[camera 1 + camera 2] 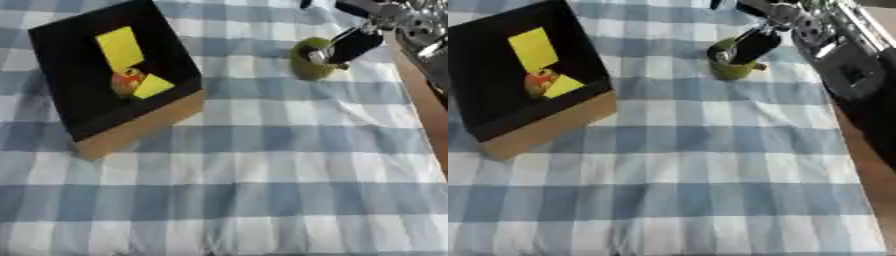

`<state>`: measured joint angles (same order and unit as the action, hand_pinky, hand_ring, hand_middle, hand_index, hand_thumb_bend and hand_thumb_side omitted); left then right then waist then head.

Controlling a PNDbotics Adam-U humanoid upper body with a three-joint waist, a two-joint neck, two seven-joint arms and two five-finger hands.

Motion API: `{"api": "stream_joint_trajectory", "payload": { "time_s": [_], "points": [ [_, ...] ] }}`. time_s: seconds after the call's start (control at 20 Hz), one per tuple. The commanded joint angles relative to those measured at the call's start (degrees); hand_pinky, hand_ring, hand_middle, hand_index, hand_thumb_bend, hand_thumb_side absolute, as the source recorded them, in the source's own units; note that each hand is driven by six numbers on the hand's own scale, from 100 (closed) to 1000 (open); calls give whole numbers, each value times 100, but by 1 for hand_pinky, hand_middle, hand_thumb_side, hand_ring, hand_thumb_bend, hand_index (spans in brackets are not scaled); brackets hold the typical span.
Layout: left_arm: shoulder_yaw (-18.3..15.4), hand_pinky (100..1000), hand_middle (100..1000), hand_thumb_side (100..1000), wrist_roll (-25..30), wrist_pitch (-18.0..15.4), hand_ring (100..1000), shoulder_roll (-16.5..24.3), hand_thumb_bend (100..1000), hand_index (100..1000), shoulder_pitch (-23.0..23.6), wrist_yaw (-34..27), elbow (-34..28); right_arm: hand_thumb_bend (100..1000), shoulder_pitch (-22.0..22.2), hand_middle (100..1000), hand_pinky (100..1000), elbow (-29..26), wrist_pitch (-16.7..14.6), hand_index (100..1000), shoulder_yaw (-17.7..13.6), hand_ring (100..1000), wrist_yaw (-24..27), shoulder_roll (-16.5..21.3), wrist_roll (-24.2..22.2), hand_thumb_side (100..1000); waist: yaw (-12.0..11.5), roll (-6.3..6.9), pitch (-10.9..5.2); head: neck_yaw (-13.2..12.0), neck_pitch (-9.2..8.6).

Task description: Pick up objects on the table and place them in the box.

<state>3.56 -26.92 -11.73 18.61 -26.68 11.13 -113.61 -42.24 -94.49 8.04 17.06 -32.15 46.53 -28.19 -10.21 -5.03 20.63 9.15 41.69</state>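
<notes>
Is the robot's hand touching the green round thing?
Unclear. In the right eye view the right hand has its dark fingers above the round green object, hiding part of it, and whether they touch it can't be made out.

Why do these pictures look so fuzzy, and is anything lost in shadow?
Both eye views are soft throughout; in the left eye view the box interior is nearly black, while in the right eye view the right hand blurs into the green object.

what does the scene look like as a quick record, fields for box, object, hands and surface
box: black inside, cardboard wall, at the left
in box: yellow pieces, orange thing
object on table: round green thing, upper right of the box
right hand: over the green thing; contact and grasp unclear
left hand: not visible
surface: blue and white checked cloth
</notes>
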Motion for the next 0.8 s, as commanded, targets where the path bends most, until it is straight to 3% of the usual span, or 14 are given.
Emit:
{"api": "stream_joint_trajectory", "payload": {
  "time_s": [0.05, 0.8],
  "points": [
    [-58, 759, 758, 683, -8, 19, 850, 113, 459, 811, -36, 34, -99, 346, -5, 781, 916, 115, -15, 967, -75, 941, 42, 256, 43, 238, 6, 63, -86, -17, -50],
    [-44, 758, 760, 687, 11, 51, 852, 95, 455, 811, -23, 21, -99, 404, -63, 802, 916, 1288, -29, 972, -247, 942, -308, 94, 449, 208, -7, 86, -53, -32, -82]
  ]
}}
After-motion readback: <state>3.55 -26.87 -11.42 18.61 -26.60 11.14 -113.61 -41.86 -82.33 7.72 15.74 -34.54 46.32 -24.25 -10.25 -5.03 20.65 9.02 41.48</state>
